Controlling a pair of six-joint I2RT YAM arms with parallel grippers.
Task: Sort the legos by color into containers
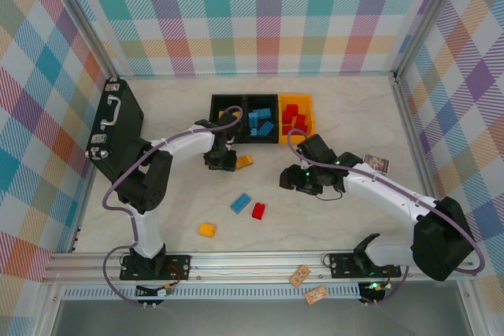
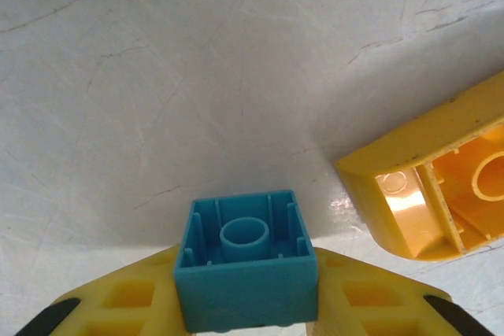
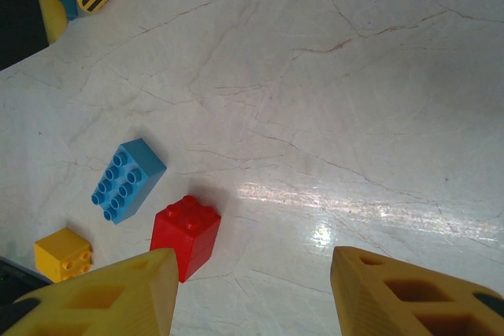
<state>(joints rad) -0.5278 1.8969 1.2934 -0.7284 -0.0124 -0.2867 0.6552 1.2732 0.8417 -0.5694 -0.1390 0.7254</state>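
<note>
Sort looks well past halfway, going by counts. Mid bin (image 1: 261,97) holds several blues (image 1: 260,122). Orange bin (image 1: 310,116) holds a pile of reds (image 1: 293,118). Left bin (image 1: 213,109) is partly hidden by the L arm, but at least one yellow is in already afaict.

L gripper (image 1: 221,160) is low over the table (image 1: 354,116), just below the left bin. It's clamped on a blue cube (image 2: 244,253), fingers tight on both sides, hollow underside toward the wrist cam. Can't tell if the cube is lifted or resting on the table. Big yellow (image 2: 441,186) lies just beside the cube on its R, not touching.

R gripper (image 3: 253,273) is spread wide w/ nothing between the fingers, hovering below the orange bin.

Loose near front-centre: long blue (image 3: 128,180), red brick (image 3: 187,232), small yellow (image 3: 63,254), red and blue close together, yellow a bit apart.

Left to do, imo: blue cube into mid bin, then long blue there too, red brick into orange bin, and both yellows, presumably into left bin. That's 5 bricks incl. the held one.
</note>
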